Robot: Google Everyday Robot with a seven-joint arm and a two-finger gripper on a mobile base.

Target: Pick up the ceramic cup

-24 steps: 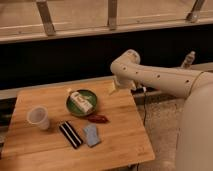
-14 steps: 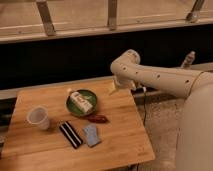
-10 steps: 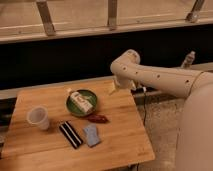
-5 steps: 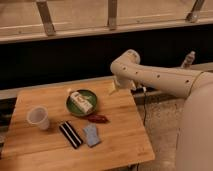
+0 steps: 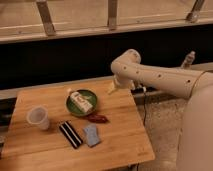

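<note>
— Where is the gripper?

— The gripper [image 5: 112, 88] hangs just over the far right edge of the wooden table [image 5: 121, 140], below the bend of the pale arm [image 5: 160, 80]. It is open.

— What is nearest to it?

— A green plate [image 5: 92, 99], just to its left on the table. A whitish packet [image 5: 80, 101] lies across the plate. Its print is too small to read.

— Any other containers?

— The ceramic cup [image 5: 38, 117], upright near the table's left edge, rim up. What it holds, if anything, I cannot tell.

— How does the cup lie from the gripper?

— Well apart. It stands on the opposite side of the table and nearer the front, with the plate between them.

— And the rest?

— A small red thing [image 5: 98, 118] just in front of the plate. Nearer the front edge, a black bar with pale stripes [image 5: 70, 134] and a blue-grey packet [image 5: 92, 135] lie side by side. A bottle [image 5: 188, 59] stands on the ledge behind the arm.
</note>
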